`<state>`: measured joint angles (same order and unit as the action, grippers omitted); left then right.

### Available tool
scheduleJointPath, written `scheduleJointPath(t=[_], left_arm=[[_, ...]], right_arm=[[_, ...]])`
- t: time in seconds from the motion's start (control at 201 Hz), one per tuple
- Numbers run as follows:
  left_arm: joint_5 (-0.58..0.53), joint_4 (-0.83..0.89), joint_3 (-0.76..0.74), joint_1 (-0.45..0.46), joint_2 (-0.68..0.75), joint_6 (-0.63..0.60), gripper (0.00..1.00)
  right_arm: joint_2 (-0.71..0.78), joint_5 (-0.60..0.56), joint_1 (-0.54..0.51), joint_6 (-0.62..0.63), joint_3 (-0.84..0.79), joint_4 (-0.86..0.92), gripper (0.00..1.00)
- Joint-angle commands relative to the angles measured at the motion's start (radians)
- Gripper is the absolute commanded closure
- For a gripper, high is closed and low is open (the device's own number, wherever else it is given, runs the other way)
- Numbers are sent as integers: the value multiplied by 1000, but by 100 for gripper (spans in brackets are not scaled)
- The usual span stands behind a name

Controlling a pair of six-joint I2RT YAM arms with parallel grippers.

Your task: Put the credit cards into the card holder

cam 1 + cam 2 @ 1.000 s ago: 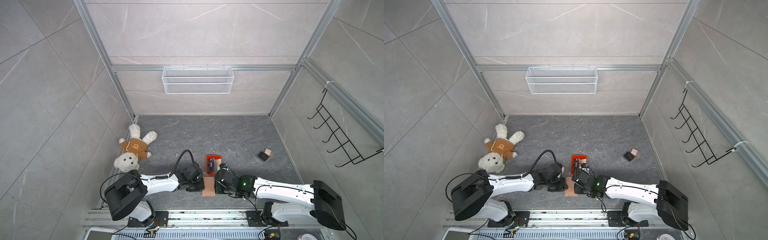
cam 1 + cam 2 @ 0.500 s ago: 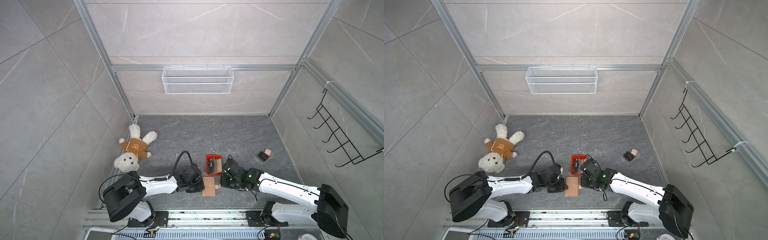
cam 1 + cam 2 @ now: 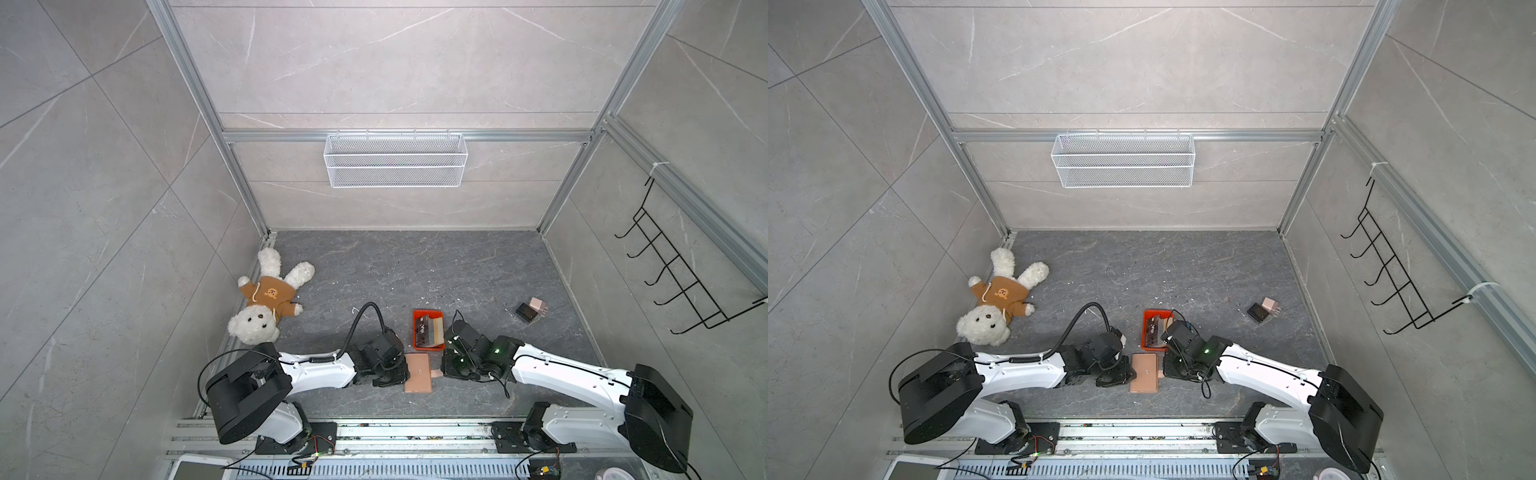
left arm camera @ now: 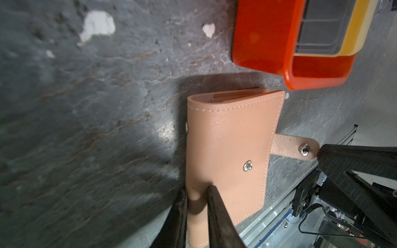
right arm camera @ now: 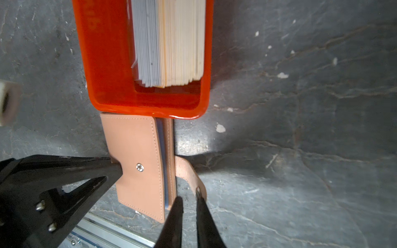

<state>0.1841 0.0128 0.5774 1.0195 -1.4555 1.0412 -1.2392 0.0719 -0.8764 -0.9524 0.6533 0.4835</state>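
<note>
Pinkish-tan leather-look card holder [image 4: 225, 150]: spine edge pinched in the near-closed left gripper [image 4: 197, 190]. Right gripper [image 5: 189, 197], jaws a slit apart, tips at the holder's snap tab [image 5: 187, 171]; grip on it unclear. Thin stacked credit cards [image 5: 169, 43] stand in orange-red plastic tray [image 5: 103, 64] just beyond both tips.

The left arm [image 3: 316, 368] and right arm [image 3: 561, 370] lie low along the table's [image 3: 415, 270] front edge, reaching inward toward each other. The left end effector [image 4: 196, 190] pinches the card holder's [image 4: 225, 139] folded edge. The right end effector's [image 5: 189, 197] jaws stand nearly together at the snap tab [image 5: 187, 171], seemingly touching it, though not clearly pinching it.
</note>
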Motion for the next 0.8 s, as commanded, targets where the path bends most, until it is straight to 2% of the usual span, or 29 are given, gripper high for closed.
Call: scheduleJointPath(t=[0.0, 0.159, 0.388, 0.791], left_arm=[[13, 40, -2, 15, -16, 7, 81], [15, 40, -3, 15, -14, 6, 81], [17, 41, -4, 14, -13, 5, 81], [23, 39, 2, 14, -19, -6, 81]], right_arm=[[-8, -20, 4, 9, -12, 30, 83], [13, -71, 4, 9, 4, 78, 83], [31, -85, 6, 9, -1, 92, 84], [15, -28, 5, 18, -26, -6, 84]])
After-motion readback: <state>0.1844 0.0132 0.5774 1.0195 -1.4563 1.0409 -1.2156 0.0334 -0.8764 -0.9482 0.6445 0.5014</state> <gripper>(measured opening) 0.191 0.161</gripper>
